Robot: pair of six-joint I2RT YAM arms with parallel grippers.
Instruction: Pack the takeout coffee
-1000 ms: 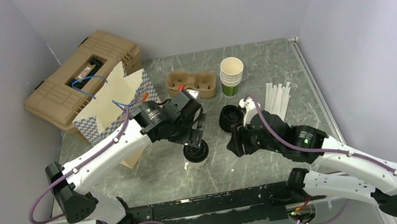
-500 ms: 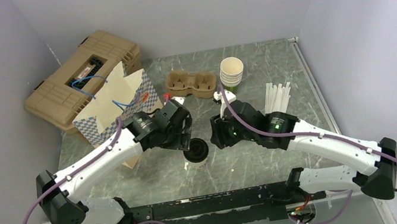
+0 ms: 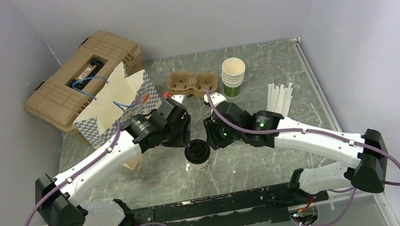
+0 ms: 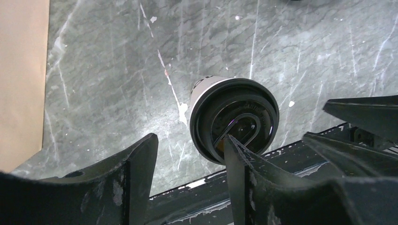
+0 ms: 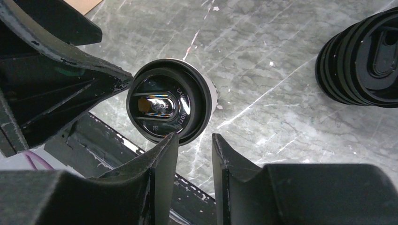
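Observation:
The takeout coffee, a pale paper cup under a black lid, stands upright on the marble table between both grippers. My left gripper hovers just above and behind it. In the left wrist view, the left gripper is open with part of the lid showing in the gap, and one fingertip overlaps the lid. My right gripper sits close on the cup's right. In the right wrist view, the right gripper is narrowly open and holds nothing, and the lid lies just beyond its left fingertip.
A checkered paper bag stands at the left, with a tan toolbox behind it. A cardboard cup carrier, stacked lidless cups and white straws lie farther back. A stack of black lids sits right of the cup.
My right arm has swung left up to the cup. My left gripper has come down a little by the cup. Both pairs of jaws have narrowed.

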